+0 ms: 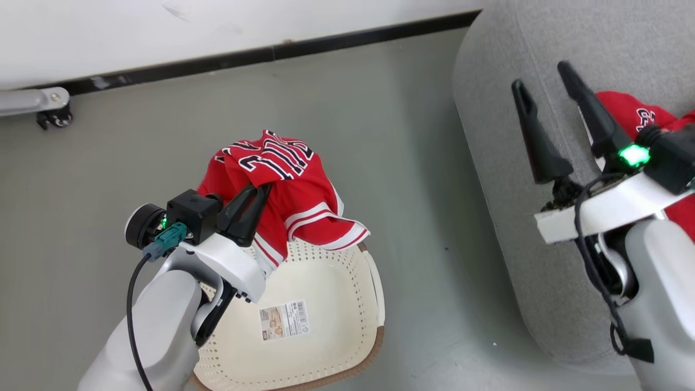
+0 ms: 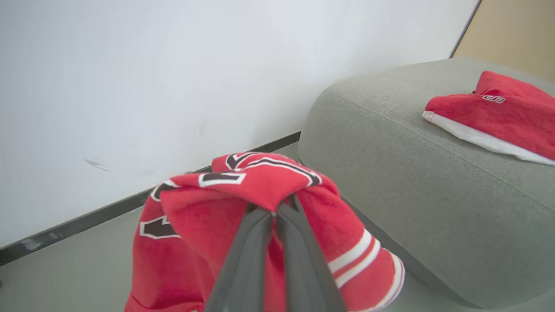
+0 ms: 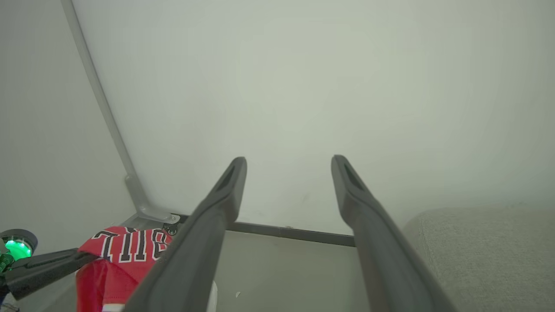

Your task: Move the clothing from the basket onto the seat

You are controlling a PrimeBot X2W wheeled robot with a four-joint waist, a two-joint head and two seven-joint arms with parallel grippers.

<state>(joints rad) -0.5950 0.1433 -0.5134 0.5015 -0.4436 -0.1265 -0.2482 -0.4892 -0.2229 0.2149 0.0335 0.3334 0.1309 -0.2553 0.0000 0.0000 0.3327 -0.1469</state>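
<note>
Head view: our left gripper [image 1: 261, 188] clamps a bunched fold of the jersey [image 1: 296, 190], soft and light we judge, above the basket [image 1: 376, 282]; right gripper [image 1: 542, 75] apart.

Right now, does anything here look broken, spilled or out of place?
Nothing looks damaged or spilled. The jersey just hangs bunched from the shut left gripper over the basket, and the shorts lie crumpled on the seat, which suits a job half done.

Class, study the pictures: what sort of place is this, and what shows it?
Probably an indoor room, perhaps a test space staged as a home: a grey seat, a laundry basket on the grey floor, a blank white wall.
</note>
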